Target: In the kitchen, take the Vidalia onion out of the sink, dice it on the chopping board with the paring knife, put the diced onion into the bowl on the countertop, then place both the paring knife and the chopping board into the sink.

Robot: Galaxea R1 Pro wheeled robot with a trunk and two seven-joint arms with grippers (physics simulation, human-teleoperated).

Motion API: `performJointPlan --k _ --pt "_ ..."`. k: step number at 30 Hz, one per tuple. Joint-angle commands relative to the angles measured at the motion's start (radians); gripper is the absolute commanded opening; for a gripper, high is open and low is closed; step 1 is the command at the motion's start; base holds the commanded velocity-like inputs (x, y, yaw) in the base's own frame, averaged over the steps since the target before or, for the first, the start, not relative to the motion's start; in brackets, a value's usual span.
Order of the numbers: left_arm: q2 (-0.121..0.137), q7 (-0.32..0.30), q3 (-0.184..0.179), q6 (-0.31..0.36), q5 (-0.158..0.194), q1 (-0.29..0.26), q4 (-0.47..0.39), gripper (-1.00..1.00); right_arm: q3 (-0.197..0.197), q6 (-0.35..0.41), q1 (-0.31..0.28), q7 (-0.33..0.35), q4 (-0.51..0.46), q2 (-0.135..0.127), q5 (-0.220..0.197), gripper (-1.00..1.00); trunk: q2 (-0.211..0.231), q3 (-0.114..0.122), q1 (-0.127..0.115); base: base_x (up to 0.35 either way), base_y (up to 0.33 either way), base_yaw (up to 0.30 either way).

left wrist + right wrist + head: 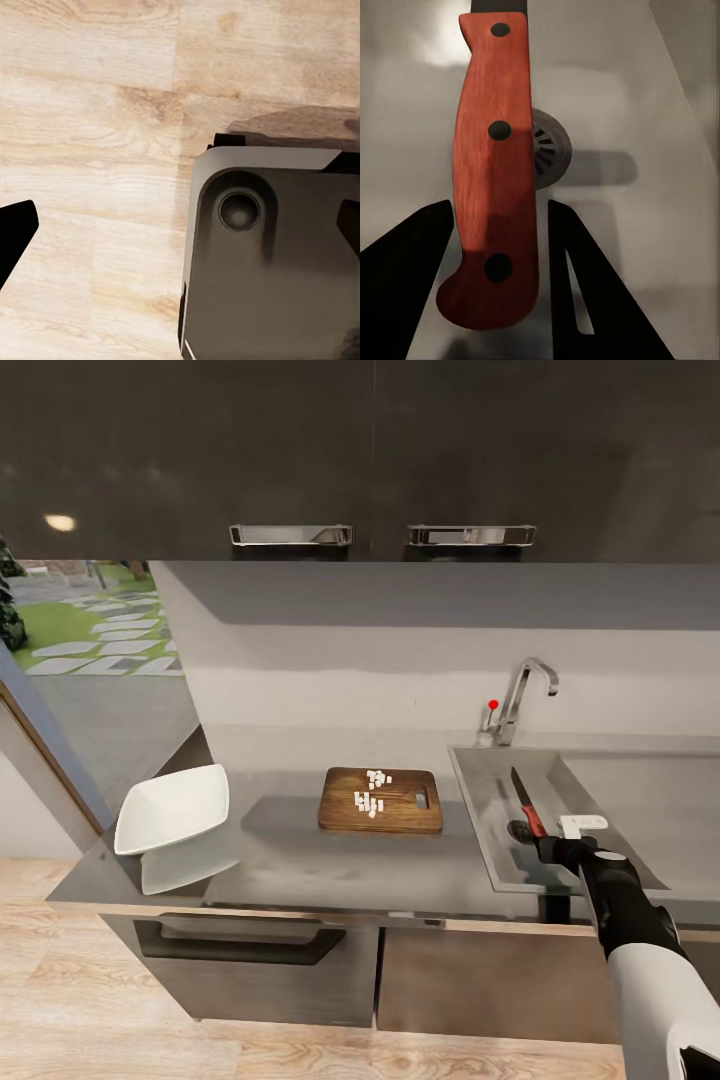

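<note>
The Vidalia onion lies as diced onion (370, 796), small white cubes on the brown chopping board (400, 815). The board rests on the grey countertop (290, 860), just left of the sink (480, 790). A white bowl (172, 810) stands at the counter's left end with nothing in it. My right gripper (522, 830) (499, 217) is over the sink basin, shut on the red handle of the paring knife (527, 807) (495, 172). The blade points toward the back wall, and the drain (551, 148) lies below the handle. My left gripper (180, 232) is open and holds nothing.
The chrome tap (522, 698) and its red knob (493, 704) stand behind the sink. Dark wall cabinets (380, 460) hang overhead. The steel drainboard (650, 800) extends right of the basin. In the left wrist view, the robot's base (270, 262) sits on the wooden floor (90, 135).
</note>
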Motion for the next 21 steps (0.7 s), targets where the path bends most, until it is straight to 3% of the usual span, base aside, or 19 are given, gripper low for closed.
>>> performJointPlan --k 1,12,21 --pt "0.0 0.0 -0.009 -0.006 0.008 -0.002 0.004 1.0 -0.004 0.003 -0.001 0.01 -0.002 0.0 0.01 -1.0 -0.001 -0.001 0.0 0.0 0.0 0.0" --pt "0.0 0.0 -0.009 -0.006 0.008 -0.002 0.004 1.0 -0.002 0.004 -0.001 0.009 0.0 0.0 0.01 -1.0 -0.001 -0.001 0.0 0.005 0.0 0.0" --pt "0.0 0.0 -0.009 -0.006 0.008 -0.002 0.004 1.0 -0.002 0.003 -0.001 0.007 0.03 0.0 0.01 -1.0 -0.001 -0.001 0.0 0.204 0.0 0.0"
